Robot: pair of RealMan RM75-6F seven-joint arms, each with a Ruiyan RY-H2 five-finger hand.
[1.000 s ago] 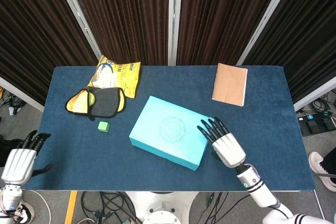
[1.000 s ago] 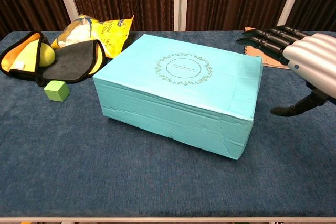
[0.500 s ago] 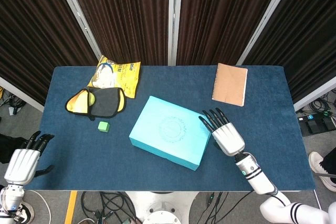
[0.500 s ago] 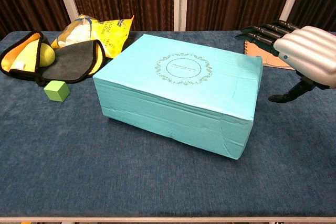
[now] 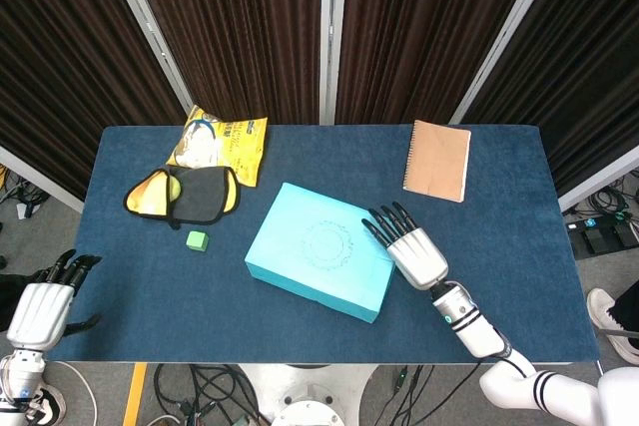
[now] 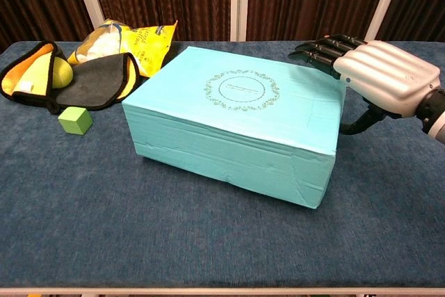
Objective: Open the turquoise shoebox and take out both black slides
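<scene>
The turquoise shoebox (image 5: pixel 319 261) (image 6: pixel 240 119) lies closed near the middle of the blue table, its lid bearing a round ornament. My right hand (image 5: pixel 407 246) (image 6: pixel 379 67) hovers at the box's right end, its dark fingers stretched flat over the lid's right edge and the thumb down beside the end wall. It holds nothing. At the table's left front corner my left hand (image 5: pixel 42 304) stays open, away from the box. The black slides are hidden.
A green cube (image 5: pixel 197 240) (image 6: pixel 75 120), a grey and yellow cloth (image 5: pixel 185 194) with a yellow ball, and a yellow snack bag (image 5: pixel 220 142) lie at the left rear. A brown notebook (image 5: pixel 437 160) lies at the right rear.
My right hand has moved left and toward the box, from beside its right end to over the lid's right edge. The left hand has barely moved.
</scene>
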